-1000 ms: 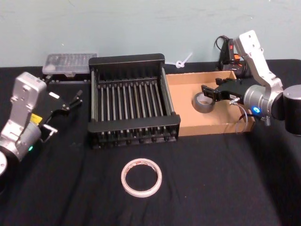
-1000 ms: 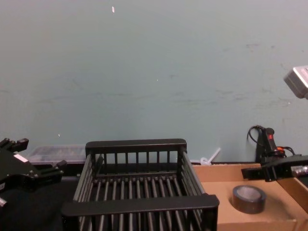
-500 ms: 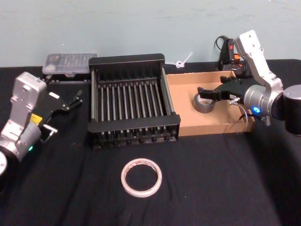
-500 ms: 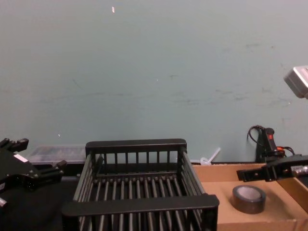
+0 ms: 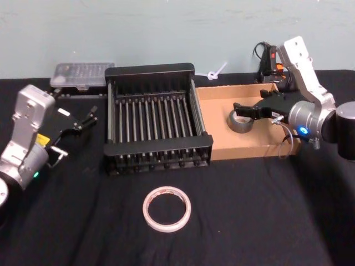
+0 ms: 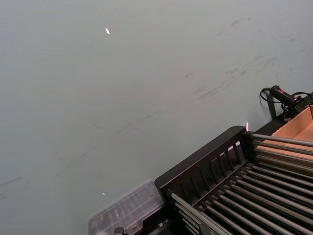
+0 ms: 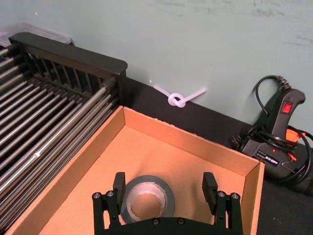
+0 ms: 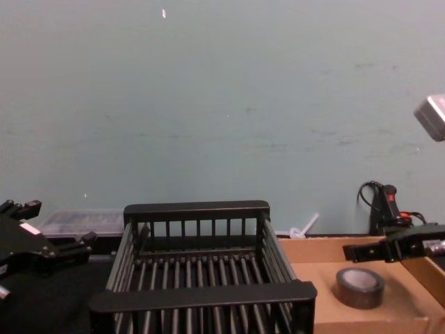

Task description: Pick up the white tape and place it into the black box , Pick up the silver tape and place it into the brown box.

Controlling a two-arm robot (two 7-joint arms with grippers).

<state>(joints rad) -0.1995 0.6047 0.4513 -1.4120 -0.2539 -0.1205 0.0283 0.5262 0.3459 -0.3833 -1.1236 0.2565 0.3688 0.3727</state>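
Silver tape (image 5: 242, 121) lies released in the brown box (image 5: 260, 148).
Right gripper (image 7: 165, 192), jaws spread, should lift straight up to clear the roll; white tape (image 5: 166, 208) remains.

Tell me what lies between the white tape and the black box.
Nothing: in the head view only bare black tablecloth separates the white tape, lying flat, from the near rim of the black box.

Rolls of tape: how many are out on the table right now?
2. The silver tape lies inside the brown box, under the right gripper, whose fingers are open. The white tape lies flat on the black cloth in front of the black box.
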